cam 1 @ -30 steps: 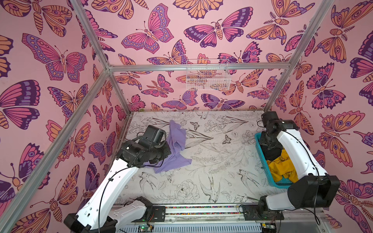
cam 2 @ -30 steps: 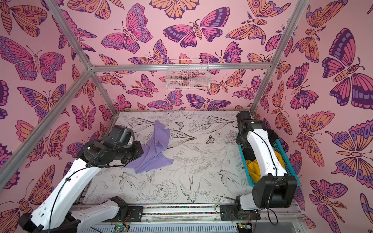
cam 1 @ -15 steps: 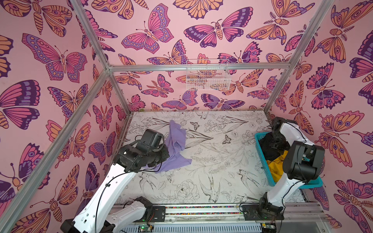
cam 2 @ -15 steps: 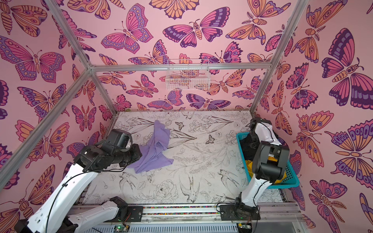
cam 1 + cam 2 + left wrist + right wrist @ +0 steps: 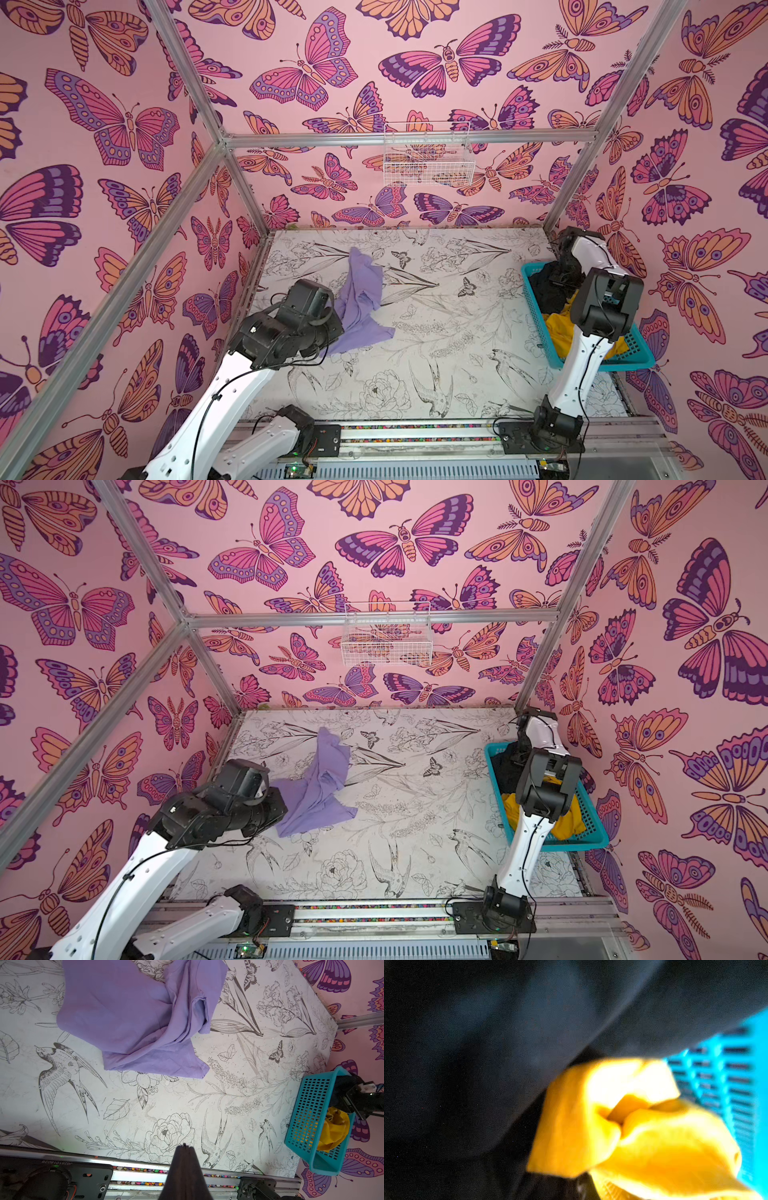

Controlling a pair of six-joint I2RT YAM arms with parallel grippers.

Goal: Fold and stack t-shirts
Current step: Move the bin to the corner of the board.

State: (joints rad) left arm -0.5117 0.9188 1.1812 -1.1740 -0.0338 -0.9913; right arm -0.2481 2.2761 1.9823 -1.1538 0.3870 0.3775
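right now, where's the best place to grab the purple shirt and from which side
Probably the stitched hem corner of the purple shirt, which lies flat and juts toward the basket. Come down from above on that side; the far half is bunched in folds, so a pinch there might catch several layers.
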